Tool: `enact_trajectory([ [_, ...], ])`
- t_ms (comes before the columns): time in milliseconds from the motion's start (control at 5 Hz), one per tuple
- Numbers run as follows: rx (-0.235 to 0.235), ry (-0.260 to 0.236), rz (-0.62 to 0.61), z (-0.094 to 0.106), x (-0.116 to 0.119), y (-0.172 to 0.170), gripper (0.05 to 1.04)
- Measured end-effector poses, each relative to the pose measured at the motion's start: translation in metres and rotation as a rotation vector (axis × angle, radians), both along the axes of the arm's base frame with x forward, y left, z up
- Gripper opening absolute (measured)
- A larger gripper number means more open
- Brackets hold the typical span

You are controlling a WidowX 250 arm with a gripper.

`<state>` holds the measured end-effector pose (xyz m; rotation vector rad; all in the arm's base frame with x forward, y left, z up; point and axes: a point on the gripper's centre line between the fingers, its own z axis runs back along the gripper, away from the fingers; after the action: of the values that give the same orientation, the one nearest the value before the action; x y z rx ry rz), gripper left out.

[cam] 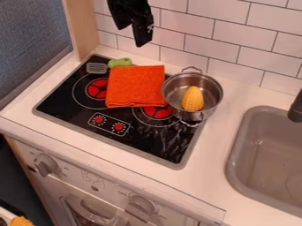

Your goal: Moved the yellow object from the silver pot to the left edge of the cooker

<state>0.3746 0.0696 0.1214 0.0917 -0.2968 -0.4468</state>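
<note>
A: Biggest first. Surface?

B: White counter (pixel 215 154), tiled wall (pixel 236 33) behind its far edge. Below the counter's near edge, a white oven front (pixel 88 181) with knobs.

A: Next.

B: Black cooker (pixel 138 143) with a grey rim, set into the counter's left part. Red burners, two small red dials toward its near edge. Then the grey sink (pixel 265 154), at the counter's right, black tap (pixel 296 109) by its far side.

A: On the cooker?

B: Silver pot (pixel 213 95), two handles, at the far right corner. Orange towel (pixel 135 86), folded, just left of it, partly over both burners; whether it touches the pot, can't tell.

A: Gripper?

B: Black gripper (pixel 131 37), top of the view, in front of the tiles, raised well clear of the cooker. Fingers spread, nothing between them.

A: Small stuff?

B: Spatula (pixel 96 68), grey slotted head, green handle. Far left corner of the cooker, head toward the left edge, handle close to the towel's far side.

A: And the task's thing?

B: Yellow corn (pixel 193 99). Inside the silver pot, narrow end toward the wall, well apart from the cooker's left edge.
</note>
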Motion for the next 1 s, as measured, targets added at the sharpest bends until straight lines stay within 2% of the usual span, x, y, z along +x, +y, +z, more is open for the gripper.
enact_trajectory([
  [400,-0.014,0.073,0.004,-0.026,-0.011,-0.011,1.001],
  [600,-0.045,0.071,-0.029,-0.025,-0.008,-0.034,1.001],
  [1000,-0.052,0.084,-0.149,-0.033,-0.011,-0.084,1.001],
])
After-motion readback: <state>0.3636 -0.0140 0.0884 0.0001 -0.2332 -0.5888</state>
